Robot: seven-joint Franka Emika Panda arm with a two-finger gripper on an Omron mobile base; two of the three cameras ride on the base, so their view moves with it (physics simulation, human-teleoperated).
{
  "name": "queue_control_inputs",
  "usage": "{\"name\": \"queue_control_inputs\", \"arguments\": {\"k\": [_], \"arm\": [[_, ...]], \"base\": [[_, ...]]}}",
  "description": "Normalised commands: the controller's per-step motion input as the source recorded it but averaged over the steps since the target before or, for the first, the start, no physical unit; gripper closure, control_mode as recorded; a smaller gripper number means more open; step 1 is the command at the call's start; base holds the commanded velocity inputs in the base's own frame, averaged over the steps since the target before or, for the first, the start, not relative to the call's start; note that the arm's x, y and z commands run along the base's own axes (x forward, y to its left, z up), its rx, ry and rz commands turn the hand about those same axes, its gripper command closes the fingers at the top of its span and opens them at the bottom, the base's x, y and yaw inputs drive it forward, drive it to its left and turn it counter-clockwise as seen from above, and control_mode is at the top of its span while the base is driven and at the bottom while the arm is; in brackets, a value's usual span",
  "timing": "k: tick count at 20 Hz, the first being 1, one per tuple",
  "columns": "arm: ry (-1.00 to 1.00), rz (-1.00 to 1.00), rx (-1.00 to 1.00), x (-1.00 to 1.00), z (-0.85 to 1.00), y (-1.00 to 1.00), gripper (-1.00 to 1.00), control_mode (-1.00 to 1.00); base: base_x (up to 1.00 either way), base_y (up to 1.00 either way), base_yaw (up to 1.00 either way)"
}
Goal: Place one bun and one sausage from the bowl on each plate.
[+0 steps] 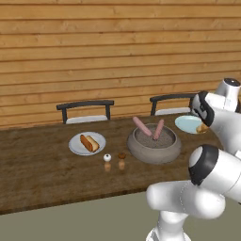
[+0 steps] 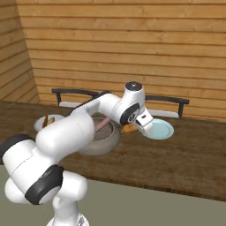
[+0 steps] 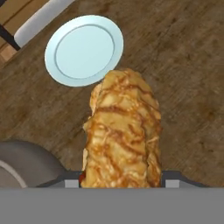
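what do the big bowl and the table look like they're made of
The bowl looks like stone or stoneware: matte speckled grey with a thick rim. The table looks like dark wood with visible grain streaks and a dull finish. Everything is rendered, so this goes by appearance only.

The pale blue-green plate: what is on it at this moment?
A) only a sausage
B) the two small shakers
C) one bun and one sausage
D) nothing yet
D: in the hand view the pale blue-green plate lies bare on the wooden table, while the bun is held in the tool short of the plate, not on it.
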Motion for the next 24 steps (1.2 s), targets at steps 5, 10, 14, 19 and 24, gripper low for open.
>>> {"name": "queue_control_inputs", "arguments": {"k": [5, 10, 14, 19, 24], "arm": [[-0.04, 0.0, -0.05, 0.26, -0.15, -0.18, 1.0, -1.0], [0.0, 0.09, 0.0, 0.57, -0.21, -0.13, 1.0, -1.0], [0.0, 0.16, 0.0, 0.58, -0.1, -0.35, 1.0, -1.0], [0.02, 0.16, 0.0, 0.57, -0.26, -0.23, 1.0, -1.0], [0.05, 0.09, 0.0, 0.42, -0.23, -0.23, 1.0, -1.0]], "base": [[0.0, 0.0, 0.0], [0.0, 0.0, 0.0], [0.0, 0.0, 0.0], [0.0, 0.0, 0.0], [0.0, 0.0, 0.0]]}}
